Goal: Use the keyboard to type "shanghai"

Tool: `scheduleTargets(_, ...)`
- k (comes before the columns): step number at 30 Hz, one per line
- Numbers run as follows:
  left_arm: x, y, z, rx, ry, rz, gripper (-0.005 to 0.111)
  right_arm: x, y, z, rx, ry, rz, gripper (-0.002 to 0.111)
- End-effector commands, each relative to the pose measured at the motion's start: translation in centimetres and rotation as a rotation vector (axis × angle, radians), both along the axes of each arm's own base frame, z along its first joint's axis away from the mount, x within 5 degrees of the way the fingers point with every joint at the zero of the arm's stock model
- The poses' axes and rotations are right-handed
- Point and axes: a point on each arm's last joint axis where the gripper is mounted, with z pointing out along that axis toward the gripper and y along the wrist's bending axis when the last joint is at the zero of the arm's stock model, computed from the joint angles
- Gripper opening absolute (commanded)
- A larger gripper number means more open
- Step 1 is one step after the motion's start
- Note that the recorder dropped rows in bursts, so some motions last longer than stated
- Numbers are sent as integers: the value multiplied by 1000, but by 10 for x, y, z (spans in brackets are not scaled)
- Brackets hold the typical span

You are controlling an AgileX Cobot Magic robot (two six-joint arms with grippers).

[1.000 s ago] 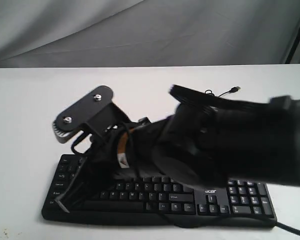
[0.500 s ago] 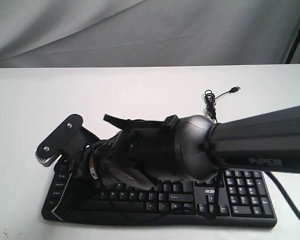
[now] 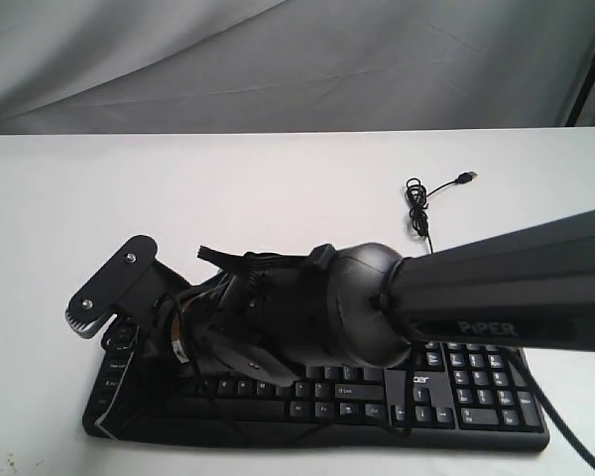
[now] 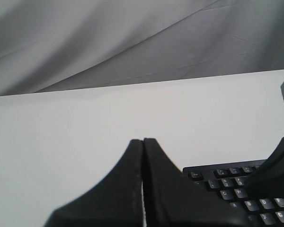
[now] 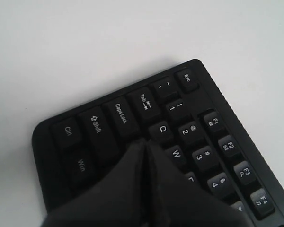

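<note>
The black keyboard [image 3: 426, 397] lies along the table's near edge, with its acer logo right of the middle. My right arm reaches across it from the right. Over the keyboard's left end my right gripper [image 3: 111, 416] is shut and empty. In the right wrist view the right gripper [image 5: 145, 142] ends at the key just past Caps Lock and Q on the keyboard [image 5: 109, 118]; I cannot tell if it touches. My left gripper [image 4: 143, 140] is shut and empty, off the Esc corner of the keyboard [image 4: 227, 177]. It does not show in the exterior view.
The keyboard's thin black USB cable [image 3: 416, 208] lies coiled on the white table [image 3: 278, 188] behind the number pad, its plug pointing right. A grey curtain [image 3: 278, 59] hangs behind the table. The right arm's body [image 3: 496, 297] hides the keyboard's middle.
My right arm has swung left along the keyboard and dropped lower, carrying its shut gripper from the middle-left keys to the far left end.
</note>
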Motion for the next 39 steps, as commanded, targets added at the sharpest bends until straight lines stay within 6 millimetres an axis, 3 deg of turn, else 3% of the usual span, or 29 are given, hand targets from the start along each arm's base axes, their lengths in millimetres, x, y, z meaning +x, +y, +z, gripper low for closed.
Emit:
scheduleTargets(1, 0, 0, -1, -3, -4, -3, 0, 4, 1, -6, -2, -5, 5, 0)
scheduleTargets(22, 0, 0, -1, -3, -4, -3, 0, 11, -1, -28, -20, 14, -10, 0)
scheduleTargets(27, 0, 0, -1, -3, -4, -3, 0, 11, -1, -28, -20, 14, -10, 0)
scheduleTargets(30, 0, 0, -1, -3, -4, -3, 0, 11, -3, -11, 5, -14, -1, 0)
scheduleTargets(33, 0, 0, -1, -3, -4, -3, 0, 7, -26, 15, 50, -31, -31, 0)
scheduleTargets(39, 0, 0, -1, -3, -4, -3, 0, 6, -69, 3, 38, 24, -122, 0)
